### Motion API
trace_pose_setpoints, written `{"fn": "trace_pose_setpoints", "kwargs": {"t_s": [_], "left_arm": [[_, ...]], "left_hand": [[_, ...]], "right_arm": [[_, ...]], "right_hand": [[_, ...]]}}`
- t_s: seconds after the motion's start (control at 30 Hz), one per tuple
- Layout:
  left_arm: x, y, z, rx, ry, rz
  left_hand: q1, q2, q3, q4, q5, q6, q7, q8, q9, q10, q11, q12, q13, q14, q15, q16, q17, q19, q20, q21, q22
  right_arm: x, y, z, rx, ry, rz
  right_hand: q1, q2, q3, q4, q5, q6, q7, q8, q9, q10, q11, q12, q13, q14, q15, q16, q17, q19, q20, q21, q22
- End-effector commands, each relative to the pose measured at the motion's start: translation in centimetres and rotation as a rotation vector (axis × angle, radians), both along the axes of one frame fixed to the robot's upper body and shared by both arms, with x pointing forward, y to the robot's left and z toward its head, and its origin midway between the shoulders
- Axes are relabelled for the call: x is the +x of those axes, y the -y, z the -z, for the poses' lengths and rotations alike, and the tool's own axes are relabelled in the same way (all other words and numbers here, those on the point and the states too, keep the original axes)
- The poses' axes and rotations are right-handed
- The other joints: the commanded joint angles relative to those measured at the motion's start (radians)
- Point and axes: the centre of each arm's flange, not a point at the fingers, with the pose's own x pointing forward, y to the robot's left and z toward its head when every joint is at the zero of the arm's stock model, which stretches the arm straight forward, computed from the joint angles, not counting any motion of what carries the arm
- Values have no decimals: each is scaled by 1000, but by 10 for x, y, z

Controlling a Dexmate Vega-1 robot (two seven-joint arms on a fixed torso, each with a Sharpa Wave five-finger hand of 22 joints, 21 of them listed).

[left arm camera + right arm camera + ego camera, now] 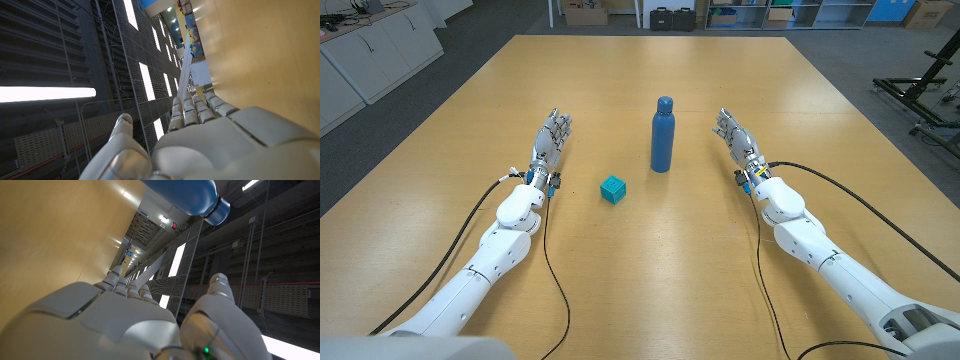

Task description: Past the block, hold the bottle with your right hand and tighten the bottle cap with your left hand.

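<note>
A blue bottle (662, 137) with its blue cap (665, 102) on stands upright in the middle of the wooden table (640, 250). A small teal block (612, 189) sits nearer to me, a little to the bottle's left. My left hand (550, 139) is on the table well left of the bottle, fingers extended, holding nothing. My right hand (736, 135) is on the table to the bottle's right, also with straight fingers and nothing in it. In the right wrist view the bottle (187, 195) and cap (221, 211) show beyond my right hand (125, 325). The left wrist view looks along my left hand (210, 140).
Black cables (555, 290) trail across the table beside both arms. Cabinets (370, 50) line the room's left side, boxes and shelves (720, 15) stand behind the table, and a black frame (925, 95) stands off the right edge.
</note>
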Motion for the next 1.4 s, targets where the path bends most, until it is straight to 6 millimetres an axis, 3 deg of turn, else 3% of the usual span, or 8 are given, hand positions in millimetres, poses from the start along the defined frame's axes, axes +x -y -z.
{"fn": "trace_pose_setpoints", "kwargs": {"t_s": [0.03,0.53,1.13,1.4], "left_arm": [[-1,0,-4,15,11,15],[1,1,-4,6,15,11],[3,18,-13,24,35,38],[5,22,-11,18,20,28]], "left_hand": [[5,0,2,-8,2,11,-4,7,6,9,-1,6,3,12,-13,2,3,8,-89,0,1],[6,4,3,-9,2,24,-11,8,6,21,-3,7,3,23,-16,2,4,13,-88,-1,1],[6,6,4,-11,1,34,-15,7,7,32,-9,6,3,35,-19,1,4,20,-86,-1,1],[6,8,4,-12,1,43,-17,8,7,37,-9,6,3,44,-16,2,4,23,-79,-2,1]], "right_arm": [[-3,-9,-1,-144,21,60],[-6,-14,-6,-249,26,123],[-4,-20,-14,-356,25,160],[0,-29,-17,-385,34,151]], "right_hand": [[34,-3,8,-7,13,-51,64,-8,3,-28,-3,2,4,-86,7,2,-1,-17,0,-13,3],[60,-12,10,-7,27,-56,74,-1,3,-24,-6,12,4,-78,1,11,-3,-8,-1,-18,3],[97,-28,9,-5,54,-21,66,19,3,11,-13,31,6,-47,-2,27,-6,17,-2,-21,4],[113,-29,11,-4,64,-30,66,16,3,1,-11,28,7,-59,-4,23,-7,3,1,-31,5]]}}
